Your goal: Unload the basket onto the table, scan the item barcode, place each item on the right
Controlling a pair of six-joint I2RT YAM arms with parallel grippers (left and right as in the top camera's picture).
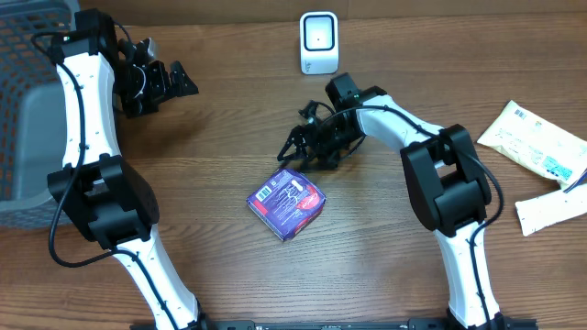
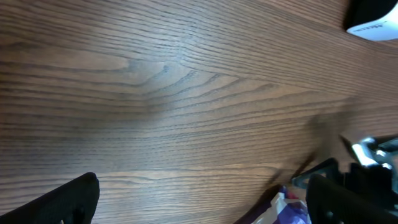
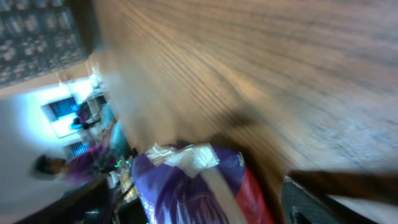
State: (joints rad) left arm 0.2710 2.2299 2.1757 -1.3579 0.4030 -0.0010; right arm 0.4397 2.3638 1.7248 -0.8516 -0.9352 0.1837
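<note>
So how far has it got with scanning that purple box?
Nothing shows a scan done. The purple box lies on the table, barcode up, by the open right gripper; left gripper is open, empty. Left: bring it to the white scanner.

A brown wood-grain tabletop (image 2: 155,81) fills the frame, with the wide-spread black fingers (image 2: 68,202) of the left gripper (image 2: 205,183) at the bottom corners, a glossy purple packet's edge (image 2: 291,213) beside one finger, and a white plastic device's corner (image 2: 373,25) top right.
</note>
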